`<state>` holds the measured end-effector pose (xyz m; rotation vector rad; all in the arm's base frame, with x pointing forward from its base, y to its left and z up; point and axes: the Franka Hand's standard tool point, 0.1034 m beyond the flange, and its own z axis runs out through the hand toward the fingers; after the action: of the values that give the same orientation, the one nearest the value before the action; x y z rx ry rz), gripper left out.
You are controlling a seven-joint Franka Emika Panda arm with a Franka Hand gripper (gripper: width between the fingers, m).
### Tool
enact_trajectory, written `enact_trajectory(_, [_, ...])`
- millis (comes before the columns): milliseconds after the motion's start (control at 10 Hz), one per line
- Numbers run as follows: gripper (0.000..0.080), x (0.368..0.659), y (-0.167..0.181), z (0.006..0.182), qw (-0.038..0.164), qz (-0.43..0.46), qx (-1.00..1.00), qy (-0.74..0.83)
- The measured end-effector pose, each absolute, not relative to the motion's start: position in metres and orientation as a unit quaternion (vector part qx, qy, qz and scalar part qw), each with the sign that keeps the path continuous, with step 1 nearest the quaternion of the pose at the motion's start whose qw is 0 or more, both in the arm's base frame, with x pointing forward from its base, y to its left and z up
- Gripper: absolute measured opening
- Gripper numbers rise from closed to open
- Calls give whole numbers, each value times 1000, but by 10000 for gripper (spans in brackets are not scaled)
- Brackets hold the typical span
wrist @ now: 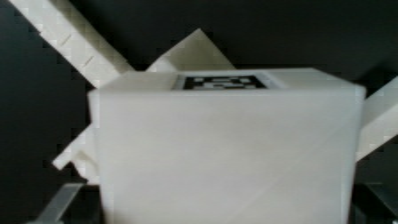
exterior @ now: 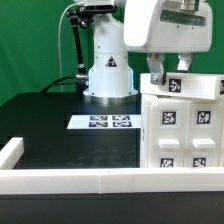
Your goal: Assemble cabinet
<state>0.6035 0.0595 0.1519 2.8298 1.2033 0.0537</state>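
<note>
We see the gripper (exterior: 168,70) down at the top of the cabinet (exterior: 182,125), on the exterior view's right; its fingers (exterior: 155,68) reach the top edge and grip the white block there. The wrist view is filled by the white block between the fingers, one marker tag (wrist: 224,82) on its upper face. The cabinet sits on the black table (exterior: 60,125) against the white border rail (exterior: 70,181). The marker board (exterior: 101,122) lies near the robot base (exterior: 107,70).

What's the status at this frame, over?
Gripper down on top edge of the cabinet, jaws closed on the white block there. Cabinet upright by the border rail. Marker board flat, clear of the arm. Nothing in the way.
</note>
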Motion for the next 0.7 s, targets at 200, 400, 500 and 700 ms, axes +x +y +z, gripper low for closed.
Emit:
enact_trajectory(200, [564, 600, 64, 152, 29, 18, 958, 286])
enact_trajectory(400, [564, 595, 69, 150, 26, 21, 986, 164])
enact_trajectory(500, [564, 595, 70, 150, 25, 22, 988, 150])
enact_trajectory(700, [564, 594, 73, 150, 19, 22, 997, 76])
